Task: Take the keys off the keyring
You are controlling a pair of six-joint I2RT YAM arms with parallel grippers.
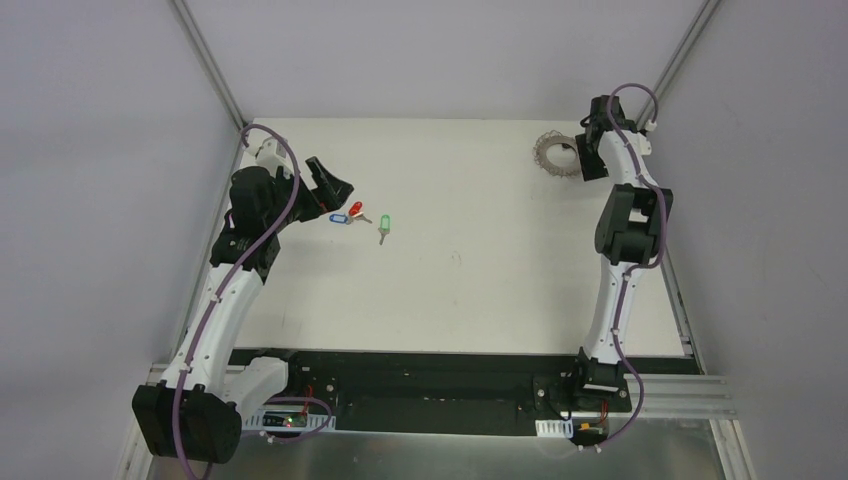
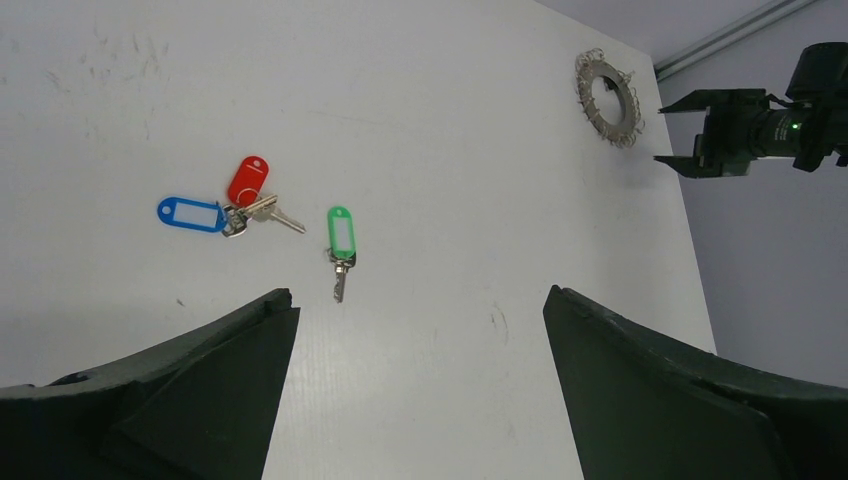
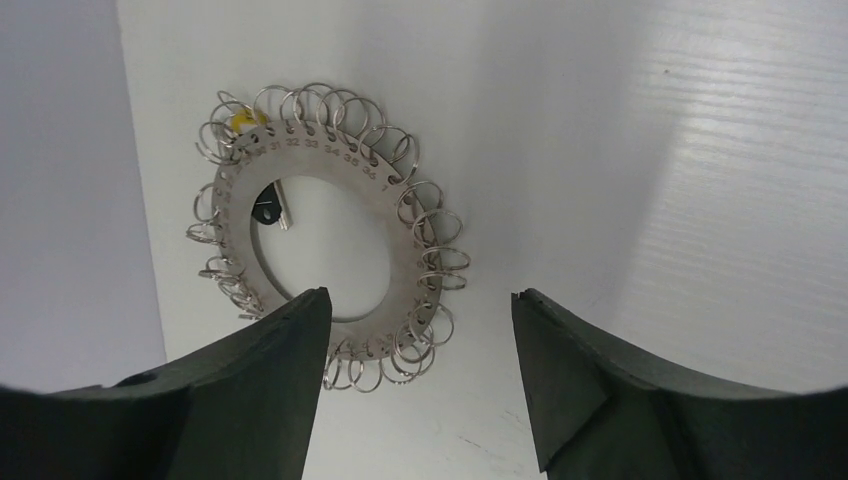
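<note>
Keyring (image 3: 310, 150) flat on table (image 3: 600, 150), just ahead of right claw (image 3: 420, 300); claw open, fingers wide apart.

Keys (image 2: 287, 218) bear a blue tag (image 2: 190, 214), red tag (image 2: 248, 180) and green tag (image 2: 341, 232); keyring (image 3: 320, 165) is silver-grey.

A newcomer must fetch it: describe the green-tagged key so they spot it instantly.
On the white table, look at the left half, just ahead of the left gripper. The green-tagged key lies there by itself, right of the touching red-tagged and blue-tagged pair; no other tag is green.
</note>
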